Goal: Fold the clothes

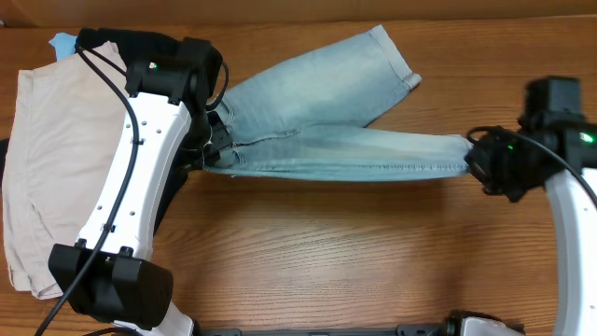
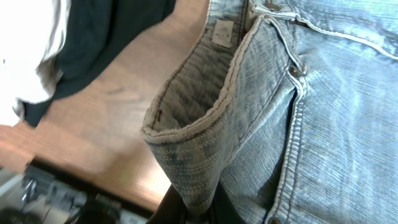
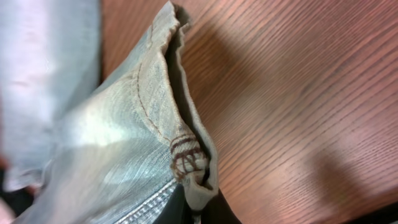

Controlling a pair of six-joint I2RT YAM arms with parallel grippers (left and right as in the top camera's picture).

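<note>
While the left arm (image 1: 140, 168) stretches forward over the table (image 1: 326, 252), the left gripper (image 1: 213, 147) is clamped on the denim shorts (image 1: 317, 131) at the waistband; the right gripper (image 1: 474, 159) pinches a leg hem, cloth stretched between.

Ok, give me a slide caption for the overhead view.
Left gripper and right gripper, each shut on the denim shorts, stretch one leg across the table.

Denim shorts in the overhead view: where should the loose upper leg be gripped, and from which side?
I would grip the loose leg of the denim shorts at its hem, coming from the far right. It lies flat, angled away, and the thick hem is its outer edge with table showing beyond. The left hand and right hand are both shut on the shorts.
</note>
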